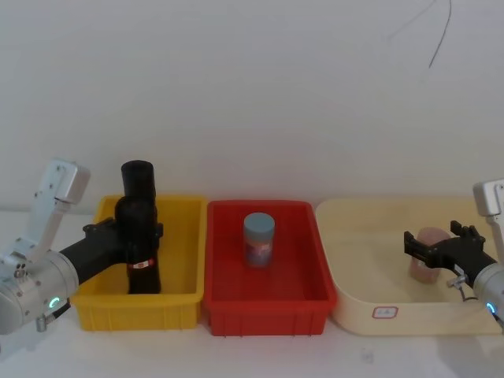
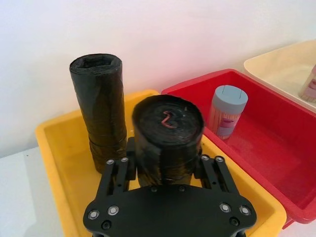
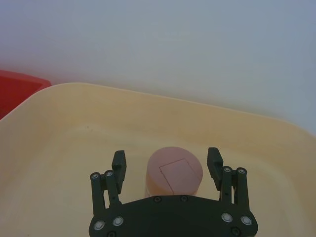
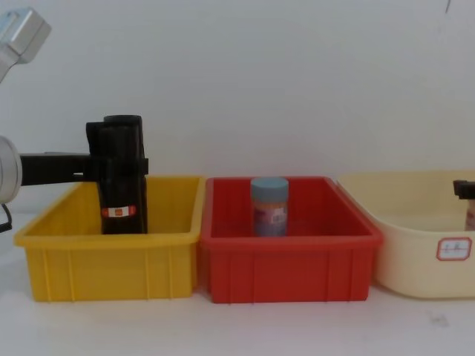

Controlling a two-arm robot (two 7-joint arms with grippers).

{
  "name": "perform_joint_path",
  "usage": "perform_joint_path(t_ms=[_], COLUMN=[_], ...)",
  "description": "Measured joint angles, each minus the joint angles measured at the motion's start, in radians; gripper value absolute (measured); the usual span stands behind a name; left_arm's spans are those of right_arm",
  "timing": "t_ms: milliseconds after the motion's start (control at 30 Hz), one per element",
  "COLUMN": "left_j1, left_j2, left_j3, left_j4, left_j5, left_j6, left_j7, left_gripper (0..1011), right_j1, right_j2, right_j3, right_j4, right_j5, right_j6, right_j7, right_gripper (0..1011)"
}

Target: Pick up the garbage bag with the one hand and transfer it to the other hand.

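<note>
The garbage bag (image 1: 142, 252), a black roll with a red-and-white label band, stands upright in the yellow bin (image 1: 177, 303). My left gripper (image 1: 139, 230), on the arm with the green-lit ring, reaches in from the left and is closing on the roll's middle. In the left wrist view its fingers (image 2: 122, 165) are on both sides of the garbage bag (image 2: 168, 123). The chest view shows the garbage bag (image 4: 122, 193) still in the bin, between the left gripper's fingers. My right gripper (image 1: 431, 236) hangs open over the cream tub (image 1: 370, 236).
A plain black roll (image 1: 138, 179) stands just behind the garbage bag in the yellow bin. A blue-capped container (image 1: 259, 239) stands in the red bin (image 1: 268, 311). A pink cylinder (image 3: 175, 173) sits in the cream tub between the right gripper's open fingers.
</note>
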Motion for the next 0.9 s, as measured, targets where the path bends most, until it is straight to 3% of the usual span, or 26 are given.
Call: perform_joint_path(t_ms=[100, 267, 900], left_j1=[0.0, -0.001, -0.002], left_j2=[0.0, 0.0, 0.0], left_j3=[0.0, 0.001, 0.0], left_j4=[0.0, 0.0, 0.0], left_j5=[0.0, 0.0, 0.0], left_j6=[0.0, 0.0, 0.0], left_j7=[0.0, 0.001, 0.002], left_gripper=[535, 475, 446], right_j1=[0.0, 0.0, 0.0], right_j2=[0.0, 0.0, 0.0], right_j3=[0.0, 0.0, 0.0], right_j4=[0.0, 0.0, 0.0], right_j5=[0.0, 0.0, 0.0], right_j6=[0.0, 0.0, 0.0], right_j7=[0.0, 0.0, 0.0], right_gripper=[1000, 1001, 1001])
